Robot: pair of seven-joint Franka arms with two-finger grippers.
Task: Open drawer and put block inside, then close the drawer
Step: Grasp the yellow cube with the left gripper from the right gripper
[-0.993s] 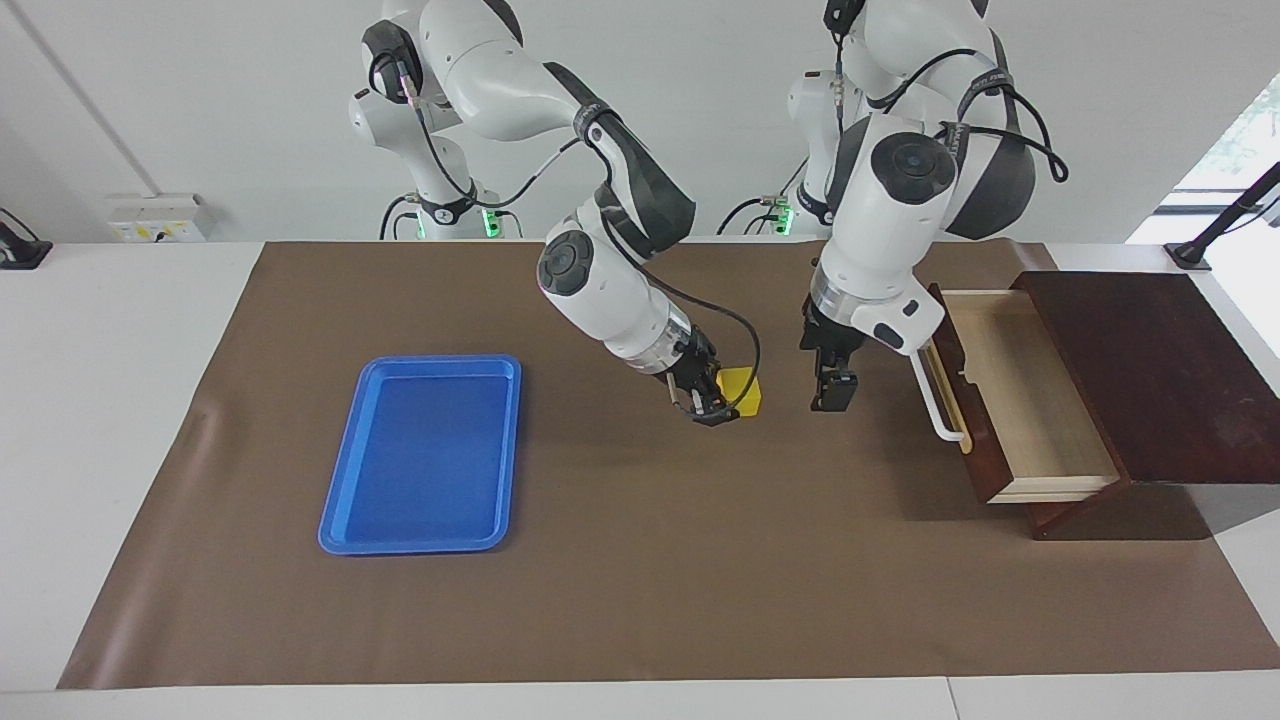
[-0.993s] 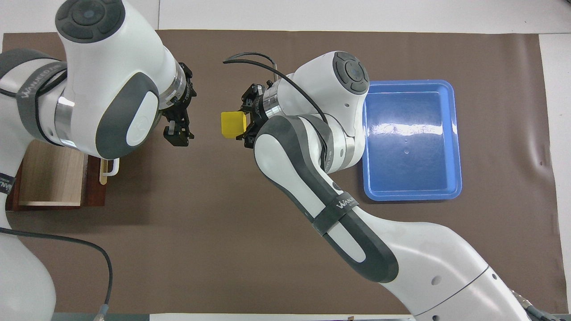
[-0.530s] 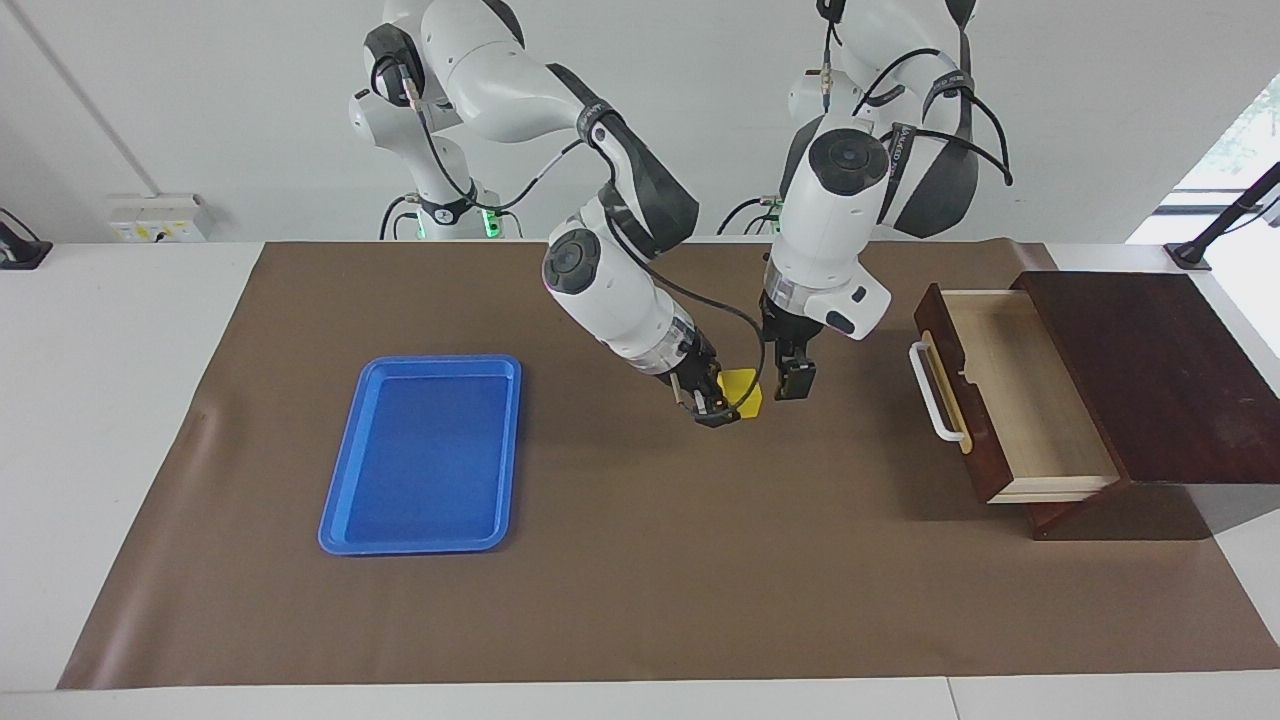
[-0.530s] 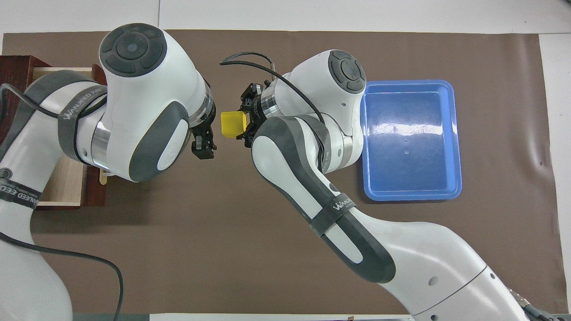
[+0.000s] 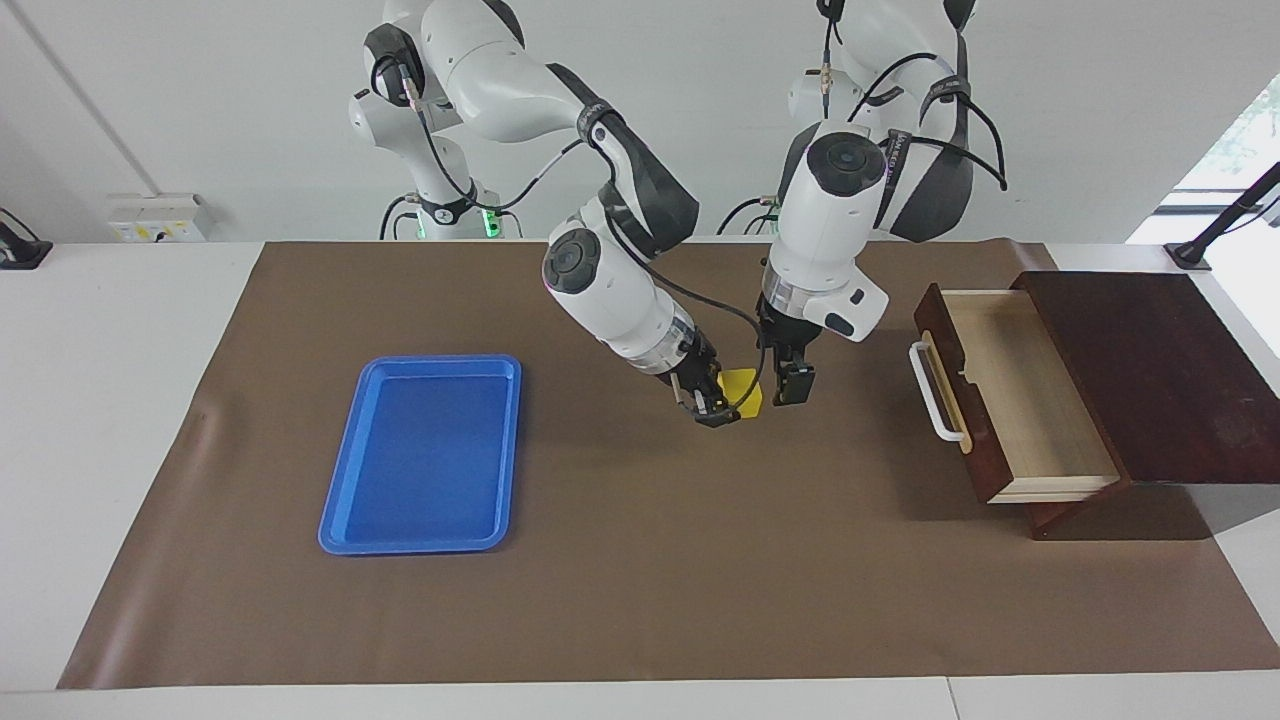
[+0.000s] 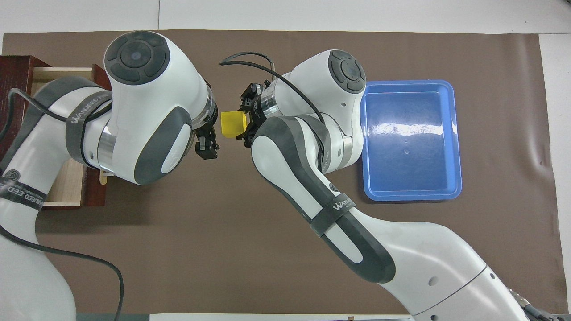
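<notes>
One yellow block point(image 5: 743, 391) sits clamped in my right gripper point(image 5: 722, 404), held up over the middle of the brown mat point(image 5: 640, 560). My left gripper point(image 5: 792, 380) hangs just beside it toward the drawer, jaws wide and empty. I judge this a handover: the left jaws must straddle the block and shut before the right lets go. The drawer point(image 5: 1010, 400) stands pulled out, pale inside bare. A blue tray point(image 5: 425, 455) lies on the right arm's side; white bench point(image 5: 110, 420) shows round the mat, with a plain wall past it.
</notes>
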